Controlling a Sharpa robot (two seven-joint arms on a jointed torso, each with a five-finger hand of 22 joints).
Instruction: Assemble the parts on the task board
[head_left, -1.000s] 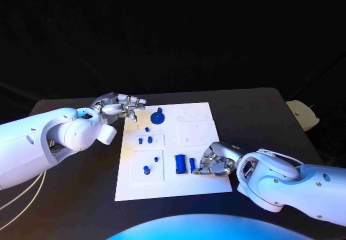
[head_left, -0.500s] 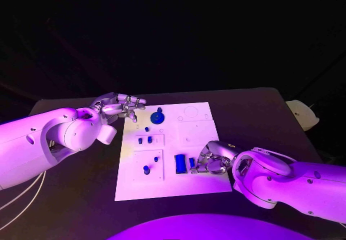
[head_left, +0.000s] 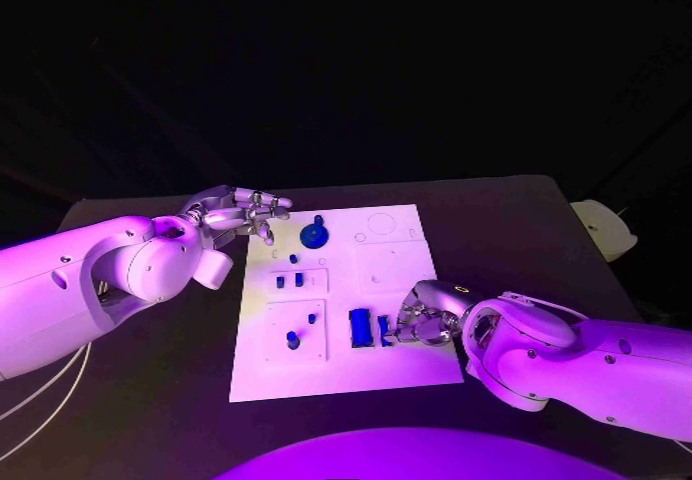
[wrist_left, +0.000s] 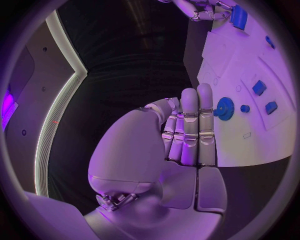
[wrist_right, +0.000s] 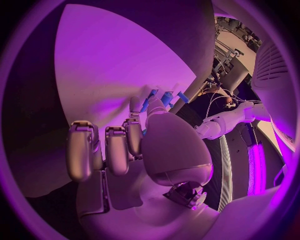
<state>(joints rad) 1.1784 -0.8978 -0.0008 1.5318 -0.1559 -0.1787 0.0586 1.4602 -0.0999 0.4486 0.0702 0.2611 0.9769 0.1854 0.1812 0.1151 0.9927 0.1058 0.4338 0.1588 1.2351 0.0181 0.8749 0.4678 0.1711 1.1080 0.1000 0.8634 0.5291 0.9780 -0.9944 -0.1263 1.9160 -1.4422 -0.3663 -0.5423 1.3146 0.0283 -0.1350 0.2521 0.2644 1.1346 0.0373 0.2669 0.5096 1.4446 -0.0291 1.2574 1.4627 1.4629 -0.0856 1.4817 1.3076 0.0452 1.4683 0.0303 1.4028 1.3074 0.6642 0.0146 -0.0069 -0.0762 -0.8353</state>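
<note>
Near the task board's (head_left: 407, 372) right edge, right hand (head_left: 426, 318) has crept onto the small blue block (head_left: 384, 327), grip unclear; left hand (head_left: 238, 213) idles empty, fingers loosely apart.

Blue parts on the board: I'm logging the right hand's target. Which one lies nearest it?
The narrow blue bar, right at the right hand's fingertips; the wider blue block lies just beyond it.
</note>
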